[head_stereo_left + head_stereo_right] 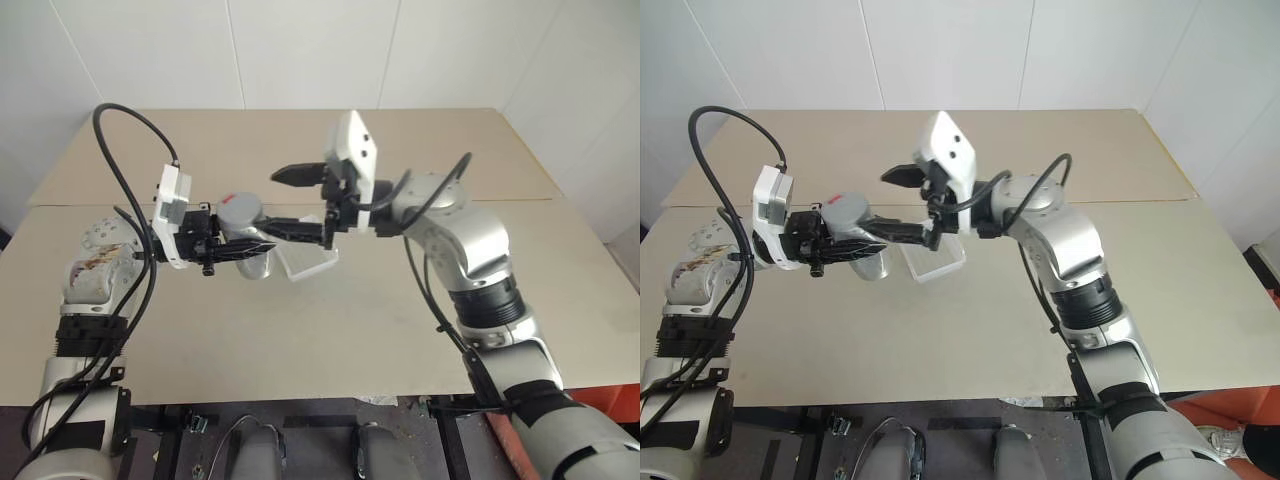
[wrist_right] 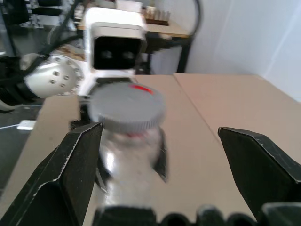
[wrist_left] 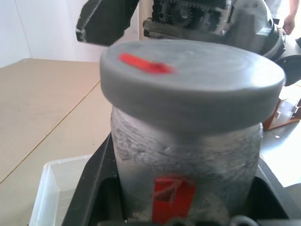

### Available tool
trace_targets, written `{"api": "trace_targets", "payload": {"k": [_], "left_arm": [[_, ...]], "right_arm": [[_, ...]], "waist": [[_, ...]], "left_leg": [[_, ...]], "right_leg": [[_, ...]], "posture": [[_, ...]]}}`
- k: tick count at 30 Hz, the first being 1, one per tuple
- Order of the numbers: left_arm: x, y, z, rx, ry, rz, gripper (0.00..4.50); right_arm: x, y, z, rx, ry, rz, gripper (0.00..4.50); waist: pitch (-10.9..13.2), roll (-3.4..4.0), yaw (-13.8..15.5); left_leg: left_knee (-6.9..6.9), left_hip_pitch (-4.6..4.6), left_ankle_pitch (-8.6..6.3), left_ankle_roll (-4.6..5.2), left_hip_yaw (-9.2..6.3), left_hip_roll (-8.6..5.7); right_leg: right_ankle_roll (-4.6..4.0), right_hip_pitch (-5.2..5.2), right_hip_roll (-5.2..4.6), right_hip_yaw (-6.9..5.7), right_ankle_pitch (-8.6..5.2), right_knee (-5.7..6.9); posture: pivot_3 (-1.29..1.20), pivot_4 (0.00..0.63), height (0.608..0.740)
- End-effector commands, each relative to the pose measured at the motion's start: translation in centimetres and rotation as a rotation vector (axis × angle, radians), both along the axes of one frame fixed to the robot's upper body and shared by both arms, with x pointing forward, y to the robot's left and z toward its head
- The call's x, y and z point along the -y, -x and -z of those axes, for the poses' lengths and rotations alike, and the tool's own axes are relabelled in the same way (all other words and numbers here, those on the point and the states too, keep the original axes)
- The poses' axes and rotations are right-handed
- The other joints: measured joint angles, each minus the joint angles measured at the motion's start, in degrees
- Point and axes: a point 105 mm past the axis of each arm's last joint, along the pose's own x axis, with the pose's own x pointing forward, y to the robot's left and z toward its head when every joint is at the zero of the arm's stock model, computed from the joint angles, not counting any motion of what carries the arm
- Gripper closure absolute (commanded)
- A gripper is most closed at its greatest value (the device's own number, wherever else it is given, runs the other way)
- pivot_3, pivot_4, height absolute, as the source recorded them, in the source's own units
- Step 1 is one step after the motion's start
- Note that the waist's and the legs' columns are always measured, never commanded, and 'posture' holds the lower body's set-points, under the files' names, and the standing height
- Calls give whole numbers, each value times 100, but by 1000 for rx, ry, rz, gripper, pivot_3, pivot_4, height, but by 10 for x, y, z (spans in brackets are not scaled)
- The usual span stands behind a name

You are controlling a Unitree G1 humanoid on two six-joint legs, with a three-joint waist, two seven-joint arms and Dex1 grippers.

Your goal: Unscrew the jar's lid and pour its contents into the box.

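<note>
- Jar (image 1: 243, 228), lid (image 3: 190, 80) still on, held upright above the tabletop (image 1: 330, 320).
- Left gripper (image 1: 252, 243): jaws clamped on the jar's body.
- Right gripper (image 1: 290, 205): jaws wide apart, beside the lid.
- Box (image 1: 312, 262) on the tabletop, just beneath.
</note>
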Motion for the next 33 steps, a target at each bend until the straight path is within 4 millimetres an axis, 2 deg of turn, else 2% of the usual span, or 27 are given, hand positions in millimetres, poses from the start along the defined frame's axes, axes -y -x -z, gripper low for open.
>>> {"api": "trace_targets", "payload": {"k": [1, 6, 10, 13, 19, 25, 33], "left_arm": [[1, 6, -11, 52, 0, 26, 2558], [1, 7, -10, 50, -2, 27, 2558], [1, 6, -10, 50, -2, 23, 2558], [1, 5, -9, 48, -2, 20, 2558], [7, 4, -7, 44, 6, 27, 2558], [9, 4, -6, 49, 4, 33, 2558], [8, 7, -6, 58, -5, 40, 2558]], "right_arm": [[7, 4, -14, 52, -38, 15, 36], [13, 6, -13, 53, -37, 18, 36], [14, 17, -8, 65, -9, -22, 36], [13, 28, -12, 66, -18, -69, 36], [-11, 42, -15, 73, -5, -119, 36], [-31, 38, -17, 37, -5, -107, 36], [-42, 35, -14, 15, 4, -119, 36]], "waist": [[0, 0, -2], [0, 0, 2], [0, 0, 27], [0, 0, 25], [0, 0, 29], [0, 0, 24], [0, 0, 31]], "left_leg": [[0, 0, 0, 0, 0, 0], [-1, 0, 0, 0, 0, 1], [0, 0, 0, 0, 0, 0], [0, 0, 0, 0, 0, 1], [1, 1, 0, 0, 0, 1], [1, 1, 0, 0, 0, 1], [1, 0, 0, 0, 0, 0]], "right_leg": [[0, 0, 0, 0, 0, 0], [0, -1, 1, 0, 0, 0], [0, 0, 0, 0, 0, -1], [0, 0, 1, 0, 0, -1], [0, 0, 1, 0, 0, 0], [0, -1, 1, 0, 0, 2], [0, 0, 1, 0, 0, 1]], "posture": [[0, 150, 740], [0, 150, 740], [0, 150, 740], [0, 150, 740], [0, 150, 740], [0, 150, 740], [0, 150, 740]]}}
